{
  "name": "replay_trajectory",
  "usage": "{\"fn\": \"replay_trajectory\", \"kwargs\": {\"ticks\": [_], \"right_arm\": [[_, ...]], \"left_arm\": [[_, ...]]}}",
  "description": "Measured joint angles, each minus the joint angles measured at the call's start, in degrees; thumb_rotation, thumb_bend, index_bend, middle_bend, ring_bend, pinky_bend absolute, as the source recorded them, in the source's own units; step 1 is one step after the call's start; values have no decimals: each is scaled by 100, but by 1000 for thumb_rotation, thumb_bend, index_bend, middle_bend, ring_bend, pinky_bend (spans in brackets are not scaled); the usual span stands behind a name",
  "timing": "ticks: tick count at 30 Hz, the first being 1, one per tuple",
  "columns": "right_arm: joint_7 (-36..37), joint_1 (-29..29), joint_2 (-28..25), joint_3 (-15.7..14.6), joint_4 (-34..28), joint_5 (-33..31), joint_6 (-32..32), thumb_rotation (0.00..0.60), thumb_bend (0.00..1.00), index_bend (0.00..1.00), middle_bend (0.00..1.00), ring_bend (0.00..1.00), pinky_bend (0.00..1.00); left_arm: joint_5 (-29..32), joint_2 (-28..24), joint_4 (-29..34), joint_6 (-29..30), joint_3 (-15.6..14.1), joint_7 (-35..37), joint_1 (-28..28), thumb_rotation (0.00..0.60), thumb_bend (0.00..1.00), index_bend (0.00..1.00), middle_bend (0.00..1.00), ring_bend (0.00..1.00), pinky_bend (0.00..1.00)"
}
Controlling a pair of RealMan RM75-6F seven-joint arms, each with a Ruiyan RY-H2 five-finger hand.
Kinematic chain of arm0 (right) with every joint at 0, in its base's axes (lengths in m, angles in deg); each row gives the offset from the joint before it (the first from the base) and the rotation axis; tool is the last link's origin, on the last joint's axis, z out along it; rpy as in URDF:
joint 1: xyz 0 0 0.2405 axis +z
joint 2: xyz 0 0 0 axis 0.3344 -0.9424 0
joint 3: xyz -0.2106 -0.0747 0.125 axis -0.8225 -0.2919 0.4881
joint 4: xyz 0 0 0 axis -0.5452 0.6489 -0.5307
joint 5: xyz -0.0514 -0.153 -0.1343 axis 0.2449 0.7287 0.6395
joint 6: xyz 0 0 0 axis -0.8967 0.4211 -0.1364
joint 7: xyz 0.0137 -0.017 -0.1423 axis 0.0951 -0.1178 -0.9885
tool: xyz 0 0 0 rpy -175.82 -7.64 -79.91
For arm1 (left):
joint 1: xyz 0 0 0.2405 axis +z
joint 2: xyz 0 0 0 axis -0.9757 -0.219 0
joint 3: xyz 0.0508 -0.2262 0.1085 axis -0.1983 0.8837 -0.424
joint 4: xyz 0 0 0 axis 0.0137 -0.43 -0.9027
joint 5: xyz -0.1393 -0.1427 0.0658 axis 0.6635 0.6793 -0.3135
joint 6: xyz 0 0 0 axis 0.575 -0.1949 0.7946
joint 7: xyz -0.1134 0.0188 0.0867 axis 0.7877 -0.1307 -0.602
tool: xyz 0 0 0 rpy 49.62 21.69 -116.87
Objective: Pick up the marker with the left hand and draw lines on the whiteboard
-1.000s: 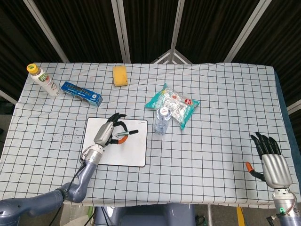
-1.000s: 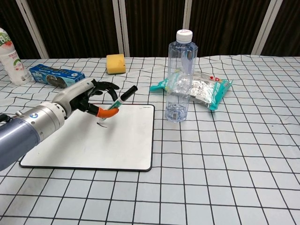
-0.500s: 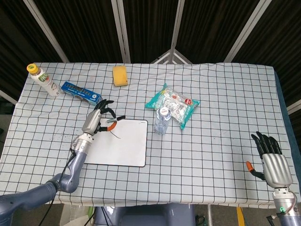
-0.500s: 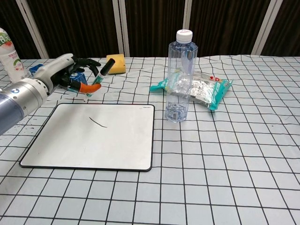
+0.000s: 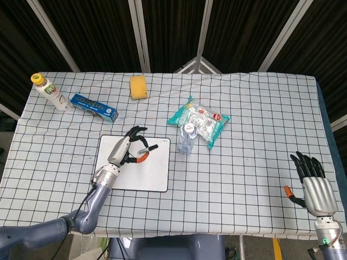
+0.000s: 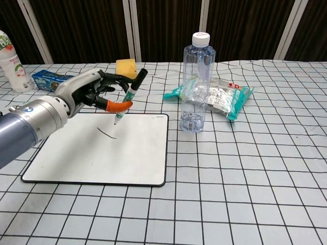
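Holding the marker in the left hand, tip down over the whiteboard.

Pinched between thumb and fingers, cap end up, tip just above the top part of the board, near one short dark line already drawn. Hard to tell if the tip touches or floats. Could slip in such a light pinch, or press too hard and push the board along the tabletop. Could also miss the board and mark the checked cloth past the top edge. Water bottle close on the side, easy to bump with a wide swing. Right hand far off at the tabletop edge, fingers straight and apart, holding nothing.
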Motion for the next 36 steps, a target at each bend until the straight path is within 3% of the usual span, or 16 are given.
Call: {"fn": "replay_trajectory", "kwargs": {"ticks": [21, 36], "right_arm": [[34, 5, -12, -8, 2, 34, 1, 600, 350, 0, 0, 0, 0], [-14, -9, 3, -16, -13, 44, 26, 600, 351, 0, 0, 0, 0]], "left_arm": [[117, 363, -149, -12, -163, -342, -10, 600, 546, 678, 134, 0, 33], [158, -152, 183, 85, -420, -509, 351, 600, 546, 678, 134, 0, 33]]}}
